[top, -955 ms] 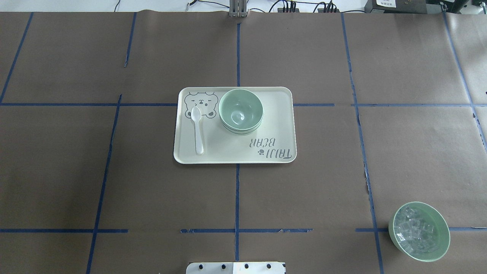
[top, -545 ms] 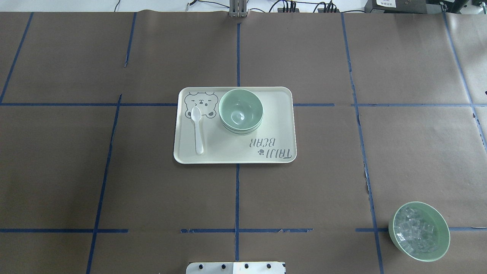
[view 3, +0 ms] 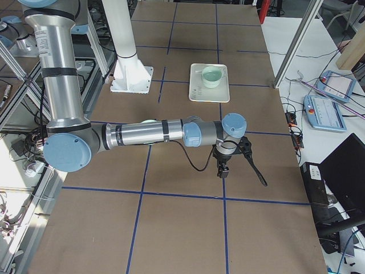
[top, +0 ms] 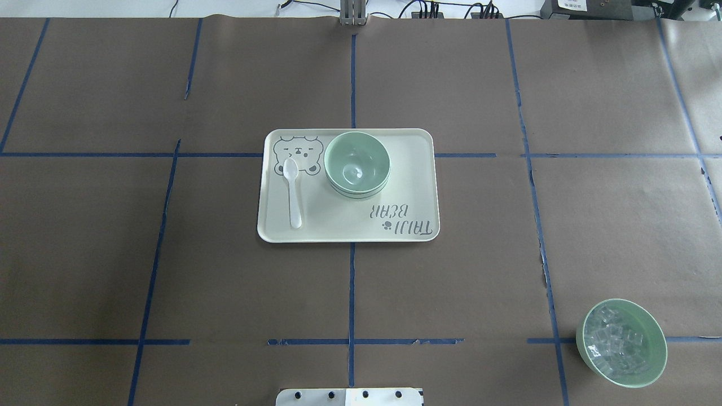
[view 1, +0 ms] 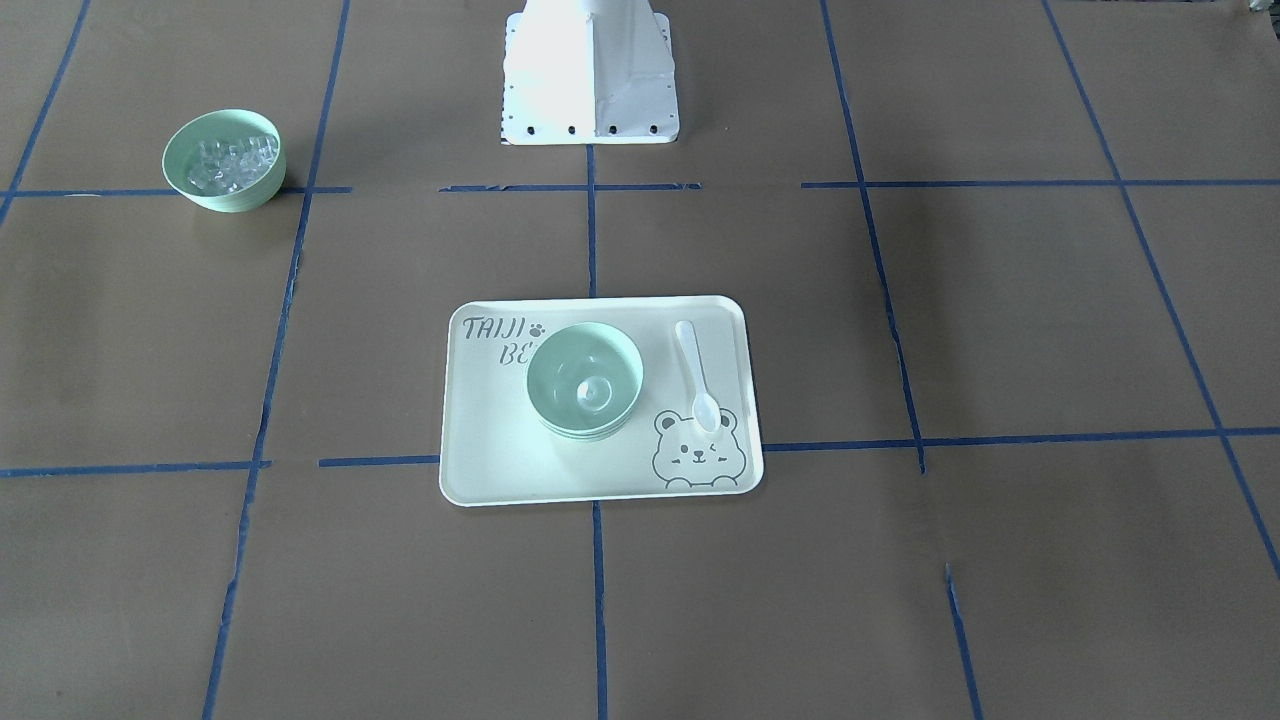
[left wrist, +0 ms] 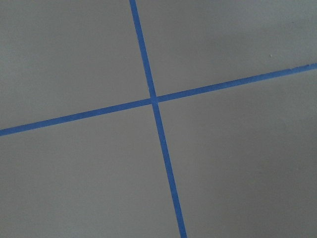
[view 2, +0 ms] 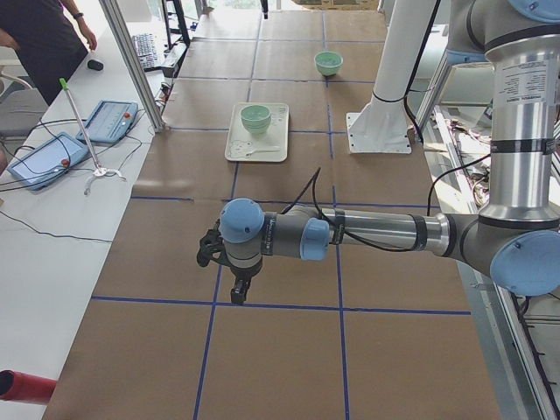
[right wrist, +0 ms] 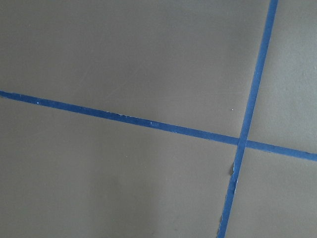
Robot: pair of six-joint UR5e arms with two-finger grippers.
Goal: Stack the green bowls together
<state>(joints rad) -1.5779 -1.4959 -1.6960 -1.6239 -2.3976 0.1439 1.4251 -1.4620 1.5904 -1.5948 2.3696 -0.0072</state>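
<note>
Where the overhead view has its centre, the green bowls [top: 357, 165] sit nested, smooth and round, on a pale rectangular tray [top: 338, 223] beside a white plastic spoon [top: 293, 194]. Only the side views show the left gripper [view 2: 238, 296] and right gripper [view 3: 222, 170], hanging over taped brown paper [view 2: 280, 367] well apart from the tray; whether either is parted or closed cannot be told. A bowl of clear cubes [top: 621, 343] sits lower right.

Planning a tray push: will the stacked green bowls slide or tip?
The green bowls look like light, smooth plastic on a smooth tray, so they would probably slide. Nested, low and wide, they seem unlikely to tip.
</note>
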